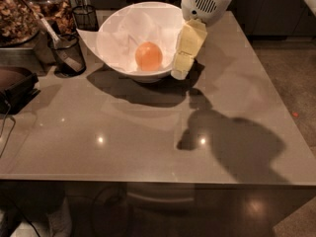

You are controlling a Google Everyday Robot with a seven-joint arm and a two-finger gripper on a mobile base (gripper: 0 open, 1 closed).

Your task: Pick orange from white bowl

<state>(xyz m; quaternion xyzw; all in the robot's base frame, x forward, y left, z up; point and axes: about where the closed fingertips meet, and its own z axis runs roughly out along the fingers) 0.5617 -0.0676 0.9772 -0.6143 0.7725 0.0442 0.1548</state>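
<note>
The orange (148, 56) lies inside the white bowl (109, 58), which is lined with crinkled white paper and stands at the back of the grey table. My gripper (180, 72), with pale yellow fingers under a white wrist housing, hangs at the bowl's right rim, just right of the orange and a little above it. It holds nothing that I can see.
A black mesh cup (66, 53) with a utensil stands left of the bowl, another mesh cup (86, 17) behind it. Containers of brown food (17, 14) and a dark object (15, 85) sit at the far left. The table's front edge (158, 181) runs below.
</note>
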